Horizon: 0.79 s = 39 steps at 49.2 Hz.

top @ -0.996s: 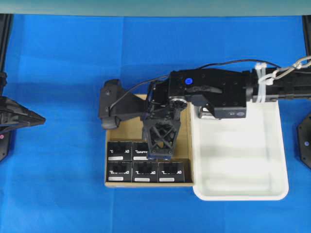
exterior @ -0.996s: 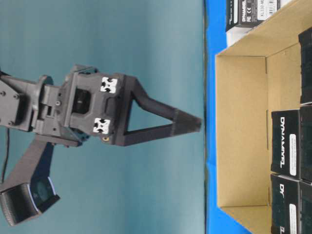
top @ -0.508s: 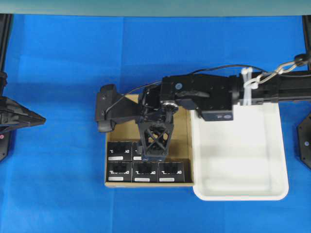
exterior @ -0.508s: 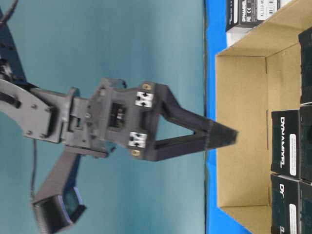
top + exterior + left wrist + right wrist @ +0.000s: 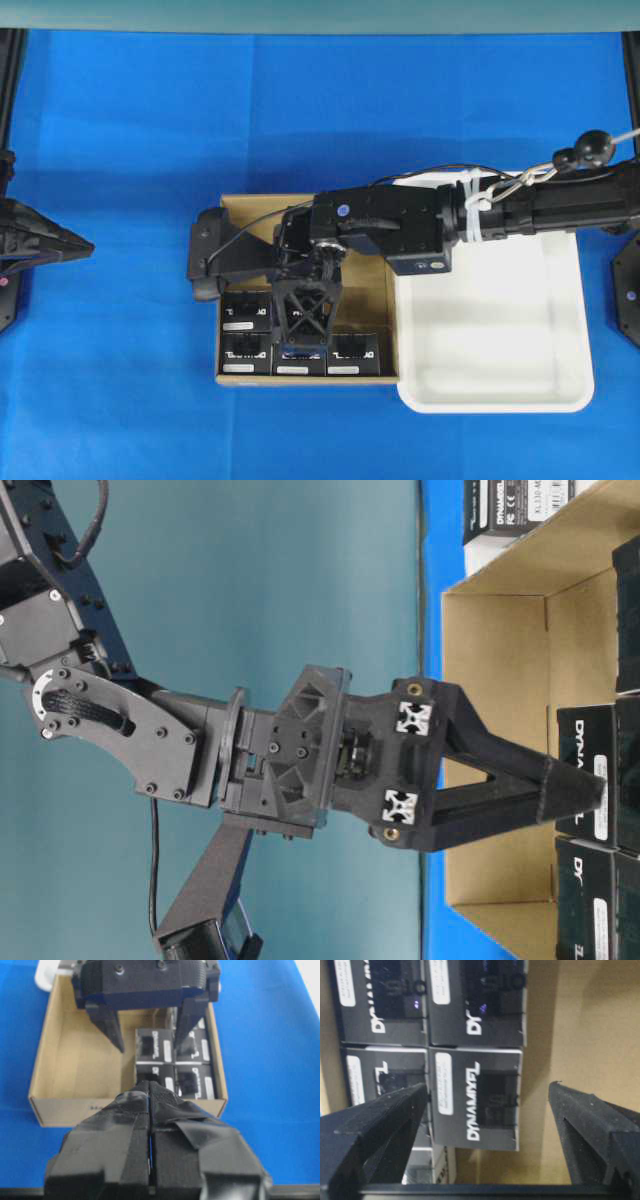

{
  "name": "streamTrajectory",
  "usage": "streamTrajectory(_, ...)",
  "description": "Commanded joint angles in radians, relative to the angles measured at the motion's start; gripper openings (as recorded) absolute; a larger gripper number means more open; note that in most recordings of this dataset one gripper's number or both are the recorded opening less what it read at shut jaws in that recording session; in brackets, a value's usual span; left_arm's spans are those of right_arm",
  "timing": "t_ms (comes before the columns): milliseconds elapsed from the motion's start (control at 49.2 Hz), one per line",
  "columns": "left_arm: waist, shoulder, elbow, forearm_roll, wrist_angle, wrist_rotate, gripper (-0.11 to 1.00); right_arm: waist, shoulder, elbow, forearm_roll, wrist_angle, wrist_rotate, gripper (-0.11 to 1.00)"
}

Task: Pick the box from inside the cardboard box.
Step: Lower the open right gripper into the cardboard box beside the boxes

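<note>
The right gripper (image 5: pixel 303 330) reaches from the right edge of the overhead view into the carton (image 5: pixel 375 300), a squarish brown corrugated box with low walls at frame centre. Its jaws stand wide apart and hold nothing. In the right wrist view the two black, grainy fingers (image 5: pixel 375 1115) straddle one box (image 5: pixel 476 1099), a matte black cube with white "DYNAMIXEL" lettering and a white label strip. One finger is at its left and the other at its right over bare cardboard; contact cannot be confirmed. This box sits in the upper row, with further identical boxes packed touching it along the carton's lower part in the overhead view.

A smooth white plastic tray (image 5: pixel 560 385) with rounded corners sits just beside the carton, to its right.

The left gripper (image 5: pixel 150 1091), wrapped in black tape, has its fingers pressed together with nothing between them.
</note>
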Motion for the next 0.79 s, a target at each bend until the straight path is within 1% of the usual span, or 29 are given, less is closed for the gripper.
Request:
streamTrajectory(0, 0.002, 0.009, -0.012, 0.003, -0.003, -0.002, -0.06, 0.005, 0.005, -0.002, 0.005, -0.009, -0.002, 0.98)
streamTrajectory(386, 0.002, 0.009, -0.012, 0.003, -0.003, -0.003, -0.06, -0.018, 0.008, -0.005, 0.002, -0.012, -0.003, 0.98)
streamTrajectory(772, 0.003, 0.009, -0.012, 0.003, -0.003, -0.003, -0.06, -0.015, 0.009, 0.002, 0.005, -0.005, -0.011, 0.98)
